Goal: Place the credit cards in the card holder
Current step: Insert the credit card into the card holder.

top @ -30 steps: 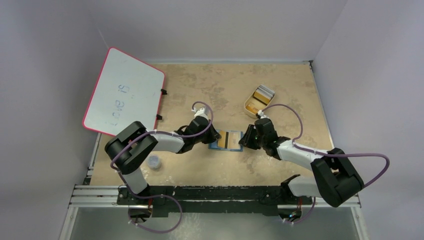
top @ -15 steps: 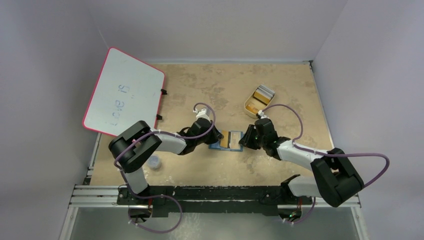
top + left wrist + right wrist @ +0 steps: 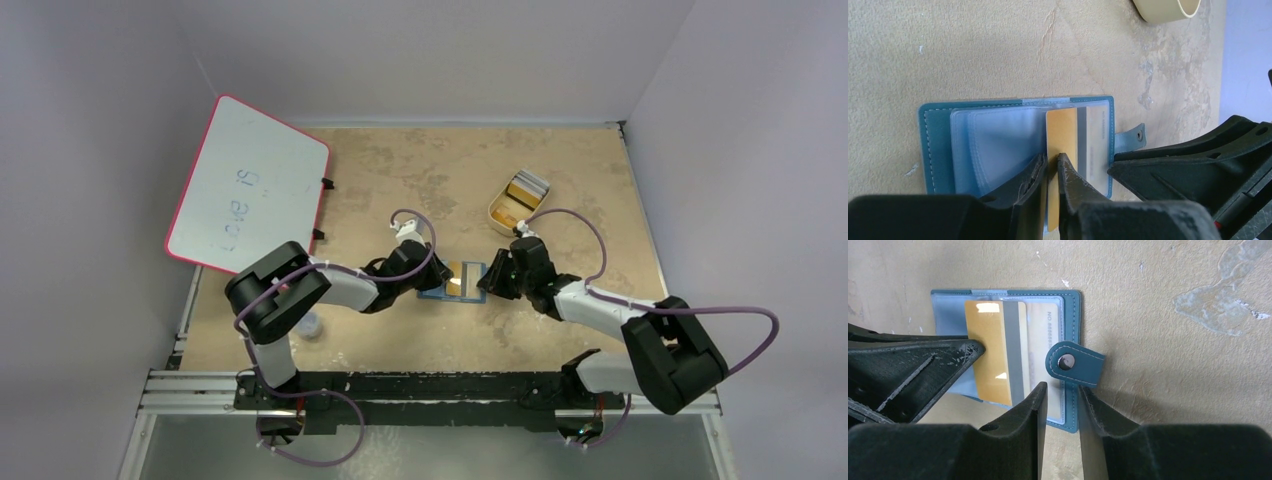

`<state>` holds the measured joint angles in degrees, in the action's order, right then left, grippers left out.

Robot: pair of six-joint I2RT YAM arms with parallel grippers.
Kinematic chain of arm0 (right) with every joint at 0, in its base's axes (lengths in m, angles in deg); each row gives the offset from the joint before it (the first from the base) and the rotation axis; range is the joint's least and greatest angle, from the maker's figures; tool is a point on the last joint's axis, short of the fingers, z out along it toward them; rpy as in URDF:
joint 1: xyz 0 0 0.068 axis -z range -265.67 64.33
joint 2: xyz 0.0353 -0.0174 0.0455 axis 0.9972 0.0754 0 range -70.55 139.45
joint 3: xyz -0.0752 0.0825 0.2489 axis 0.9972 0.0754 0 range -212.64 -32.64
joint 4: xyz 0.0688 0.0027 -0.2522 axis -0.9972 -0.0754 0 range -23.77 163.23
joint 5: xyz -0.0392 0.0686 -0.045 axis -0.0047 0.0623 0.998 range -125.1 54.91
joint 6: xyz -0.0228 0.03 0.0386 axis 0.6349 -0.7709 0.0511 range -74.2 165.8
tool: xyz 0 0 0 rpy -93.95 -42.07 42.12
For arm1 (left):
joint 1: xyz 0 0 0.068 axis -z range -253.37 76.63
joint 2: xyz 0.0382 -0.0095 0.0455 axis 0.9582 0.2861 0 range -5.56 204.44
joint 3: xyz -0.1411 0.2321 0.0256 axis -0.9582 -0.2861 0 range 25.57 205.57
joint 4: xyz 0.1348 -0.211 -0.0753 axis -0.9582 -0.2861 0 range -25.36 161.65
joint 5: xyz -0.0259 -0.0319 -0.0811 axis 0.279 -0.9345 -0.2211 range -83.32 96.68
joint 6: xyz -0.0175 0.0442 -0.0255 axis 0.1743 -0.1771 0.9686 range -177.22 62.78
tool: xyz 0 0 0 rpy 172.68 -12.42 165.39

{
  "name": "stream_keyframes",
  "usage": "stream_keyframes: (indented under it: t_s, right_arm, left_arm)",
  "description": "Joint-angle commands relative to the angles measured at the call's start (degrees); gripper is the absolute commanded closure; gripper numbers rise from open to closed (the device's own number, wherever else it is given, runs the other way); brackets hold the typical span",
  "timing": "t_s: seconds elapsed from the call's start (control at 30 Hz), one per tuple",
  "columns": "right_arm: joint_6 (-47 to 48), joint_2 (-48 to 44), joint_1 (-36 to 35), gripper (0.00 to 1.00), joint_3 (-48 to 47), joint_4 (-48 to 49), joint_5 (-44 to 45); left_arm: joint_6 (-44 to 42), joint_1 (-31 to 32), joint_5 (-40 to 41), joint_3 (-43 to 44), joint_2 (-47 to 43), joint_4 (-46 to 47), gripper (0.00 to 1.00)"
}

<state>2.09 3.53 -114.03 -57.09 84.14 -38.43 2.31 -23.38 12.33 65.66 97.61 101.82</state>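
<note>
The left claw (image 3: 1051,159), pinching the credit card (image 3: 1062,130), had just pushed it further into the card holder (image 3: 935,150) on the table (image 3: 973,50), nearly seating it, while the part-open right claw (image 3: 1062,390) pinned the holder's edge.

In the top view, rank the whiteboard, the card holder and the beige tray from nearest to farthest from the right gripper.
1. card holder, at the right gripper fingertips, on its left.
2. beige tray, farther back, slightly right.
3. whiteboard, far left corner.
</note>
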Motion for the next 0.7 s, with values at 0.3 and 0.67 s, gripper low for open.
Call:
stream_keyframes:
  t_s: [0.3,0.67]
  right_arm:
    - [-0.15,-3.22,-0.07,0.71,-0.12,-2.49,-2.63]
    - [0.19,0.06,-0.03,0.72,1.05,3.4,-3.81]
  left_arm:
    - [-0.84,1.15,2.9,3.25,-2.2,-12.86,0.7]
    - [1.81,1.69,1.05,4.5,1.45,-7.73,0.79]
